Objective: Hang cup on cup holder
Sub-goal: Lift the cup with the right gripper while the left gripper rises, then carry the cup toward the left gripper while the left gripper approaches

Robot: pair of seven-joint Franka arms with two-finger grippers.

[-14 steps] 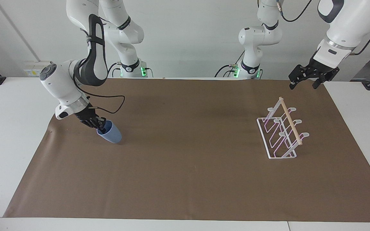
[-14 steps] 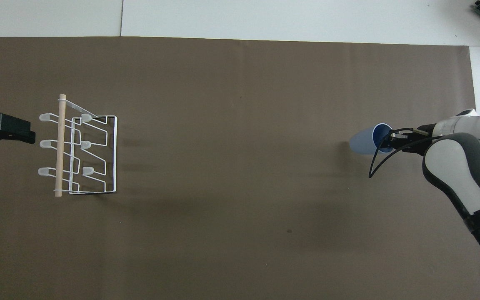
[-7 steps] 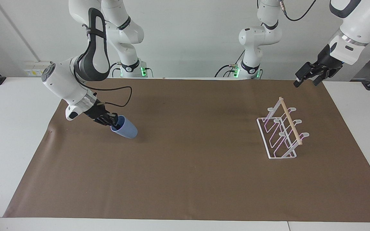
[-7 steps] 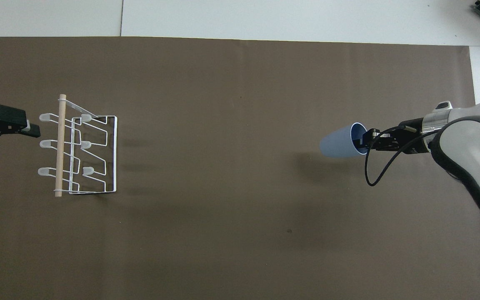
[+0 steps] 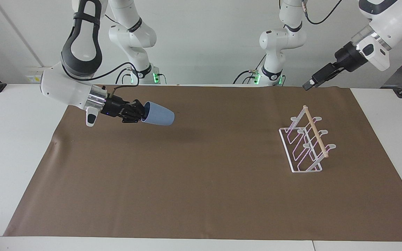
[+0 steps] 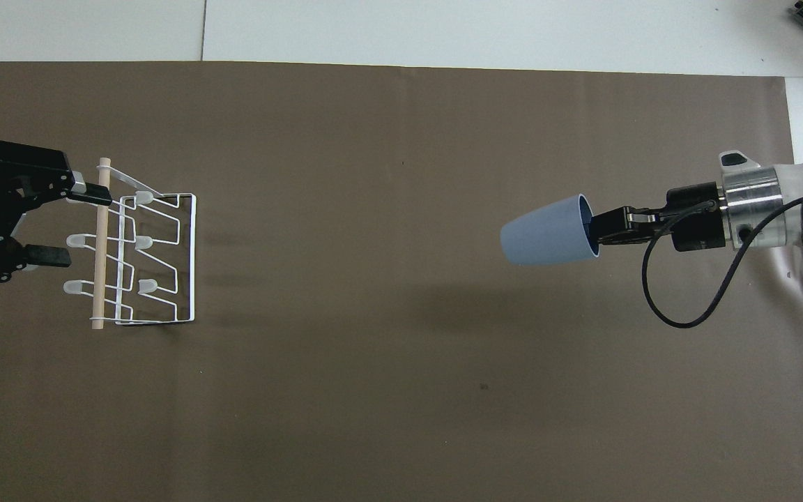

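The light-blue cup (image 5: 159, 116) (image 6: 546, 240) hangs on its side in the air over the brown mat, toward the right arm's end of the table, its base pointing at the left arm's end. My right gripper (image 5: 142, 113) (image 6: 593, 229) is shut on the cup's rim, one finger inside the mouth. The white wire cup holder (image 5: 305, 146) (image 6: 192, 259), with a wooden dowel on top, stands on the mat toward the left arm's end. My left gripper (image 5: 308, 85) (image 6: 86, 227) is open and raised high in the air, with nothing between its fingers; from overhead it covers the holder's dowel side.
A brown mat (image 5: 201, 188) covers most of the white table (image 5: 16, 139). A loose black cable (image 6: 680, 307) loops down from the right wrist. Both arm bases stand at the robots' edge.
My right gripper has lifted the cup off the mat, turned it level and carried it toward the holder. The left arm has risen and swung its gripper over the holder's dowel side.
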